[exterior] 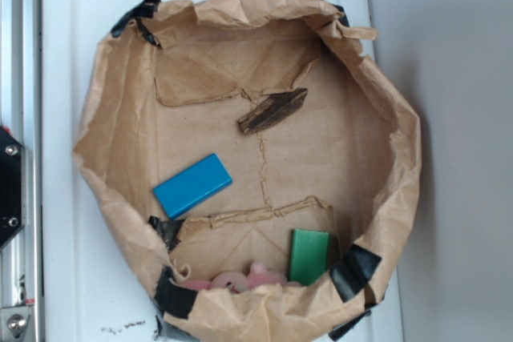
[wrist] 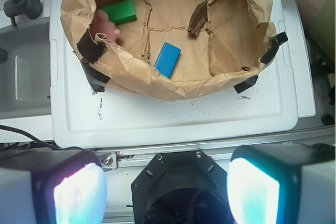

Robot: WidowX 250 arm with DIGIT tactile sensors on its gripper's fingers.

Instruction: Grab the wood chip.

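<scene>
gripper [wrist: 167, 190] fingers spread, empty, well back from paper-lined bin [wrist: 157, 85]; wood chip [exterior: 272, 110] lies flat mid-floor, apart from blue block [exterior: 191, 185], so access looks clear.

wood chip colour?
Dark brown with streaky grain; the wood chip shows best in the exterior view, lying on the bag floor.

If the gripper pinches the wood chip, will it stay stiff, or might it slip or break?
The wood chip looks like rigid bark, so it probably stays stiff. Its rough, streaky surface should give grip rather than slide. The thin pointed ends may crumble if squeezed hard. It lies flat on the paper bag floor, so it is unlikely to roll.
</scene>
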